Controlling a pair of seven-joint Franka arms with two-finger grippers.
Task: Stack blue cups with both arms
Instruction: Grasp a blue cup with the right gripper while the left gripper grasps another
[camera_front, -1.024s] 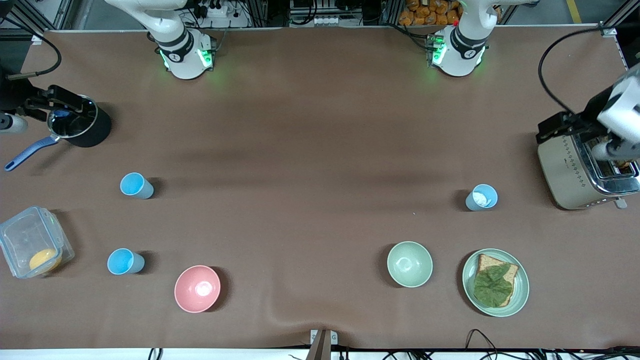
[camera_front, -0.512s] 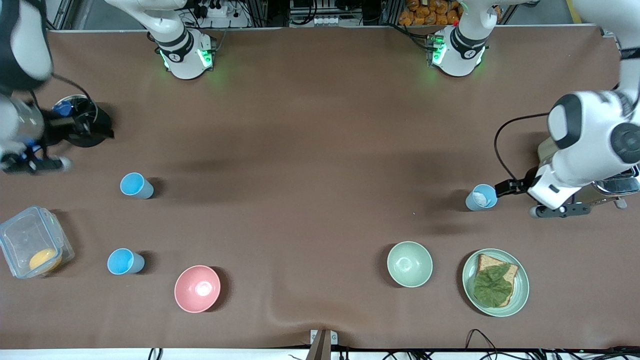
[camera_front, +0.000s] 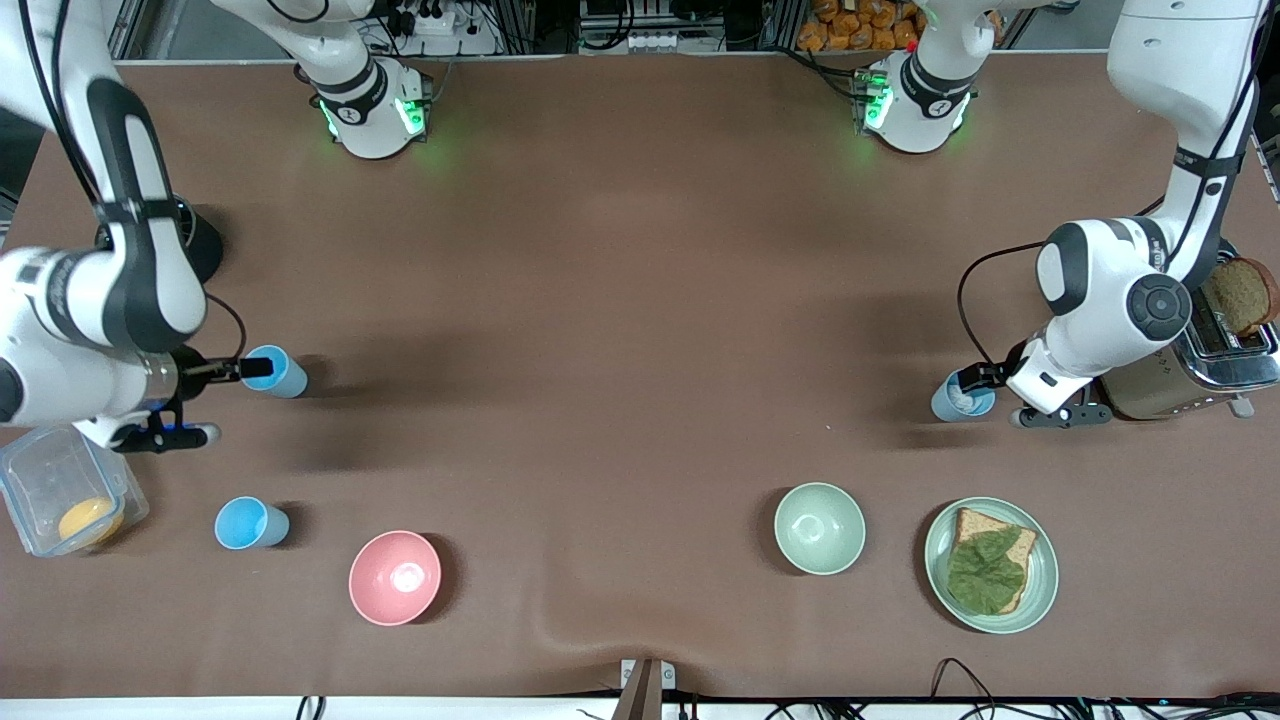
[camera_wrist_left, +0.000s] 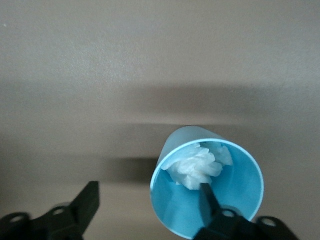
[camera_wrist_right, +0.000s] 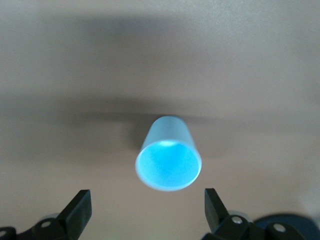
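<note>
Three light-blue cups stand on the brown table. One cup (camera_front: 948, 404) holds crumpled white paper (camera_wrist_left: 196, 165) and stands at the left arm's end, beside the toaster. My left gripper (camera_front: 976, 381) is open at this cup (camera_wrist_left: 210, 210), with one finger (camera_wrist_left: 209, 199) inside the rim and the other outside (camera_wrist_left: 150, 201). A second cup (camera_front: 286, 378), empty, stands at the right arm's end. My right gripper (camera_front: 244, 370) is open well above its rim; the cup (camera_wrist_right: 169, 157) lies ahead of the fingers (camera_wrist_right: 146, 207). A third cup (camera_front: 243, 524) stands nearer the front camera.
A pink bowl (camera_front: 394, 578), a pale green bowl (camera_front: 819, 528) and a green plate (camera_front: 1040, 590) with bread and a lettuce leaf sit near the front edge. A toaster (camera_front: 1150, 398) holds a bread slice (camera_front: 1240, 295). A clear container (camera_front: 55, 480) and a black pot (camera_front: 200, 245) are at the right arm's end.
Both arms have swung in from the table's ends. The left gripper has left the toaster and reached the paper-filled cup. The right gripper has left the pot and is coming down toward the empty cup.
</note>
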